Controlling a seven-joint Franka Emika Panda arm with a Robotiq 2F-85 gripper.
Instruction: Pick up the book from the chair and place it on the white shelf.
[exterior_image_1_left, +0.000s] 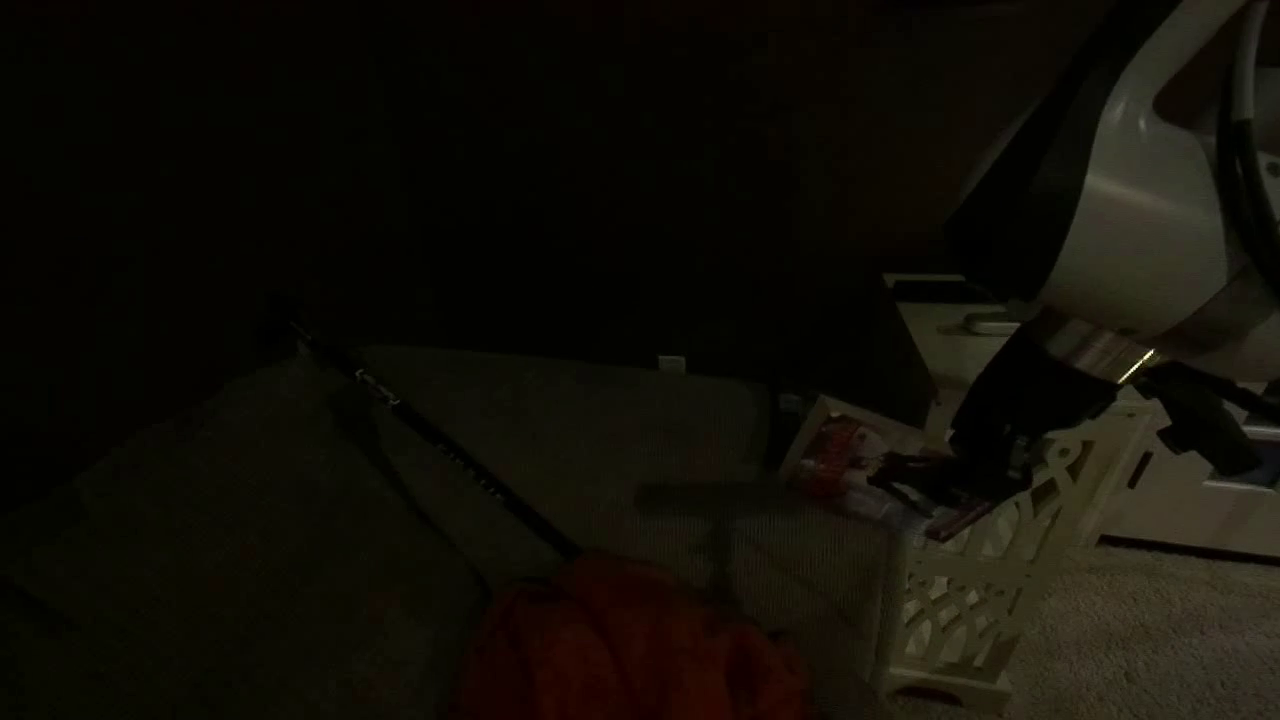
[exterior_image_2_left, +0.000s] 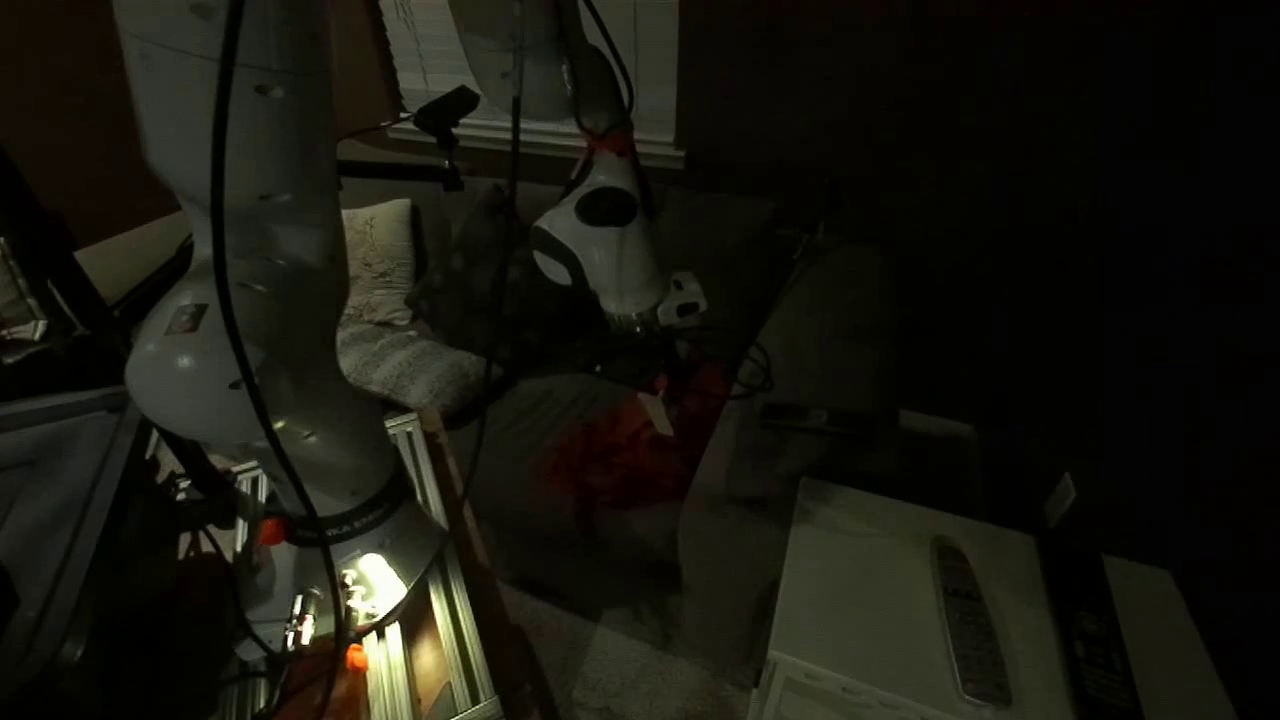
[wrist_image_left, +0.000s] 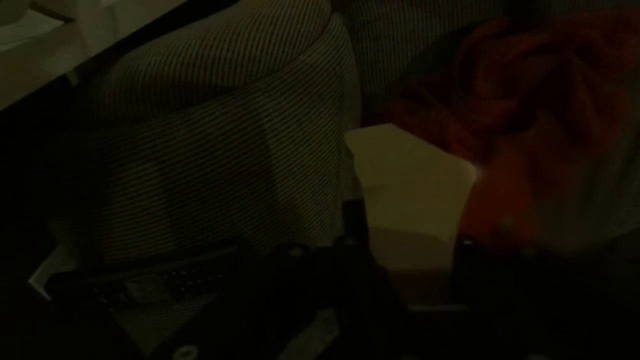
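Observation:
The room is very dark. The book (exterior_image_1_left: 835, 450), with a pale cover and red patches, is tilted in the air above the arm of the grey striped chair (exterior_image_1_left: 820, 570). My gripper (exterior_image_1_left: 900, 490) is shut on it from the side. In the wrist view a pale face of the book (wrist_image_left: 410, 185) fills the gap between the fingers of the gripper (wrist_image_left: 407, 227). An exterior view shows the book (exterior_image_2_left: 656, 413) as a pale sliver under the wrist. The white shelf (exterior_image_1_left: 960, 610), with lattice-cutout panels, stands close beside the chair arm; the book and gripper hide its upper part.
Red-orange cloth (exterior_image_1_left: 640, 640) lies on the chair and shows in the wrist view (wrist_image_left: 540, 100). A black pole (exterior_image_1_left: 440, 440) lies across the seat. White flat-topped furniture (exterior_image_2_left: 870, 570) bears an elongated object (exterior_image_2_left: 970, 620); I cannot tell whether it belongs to the shelf.

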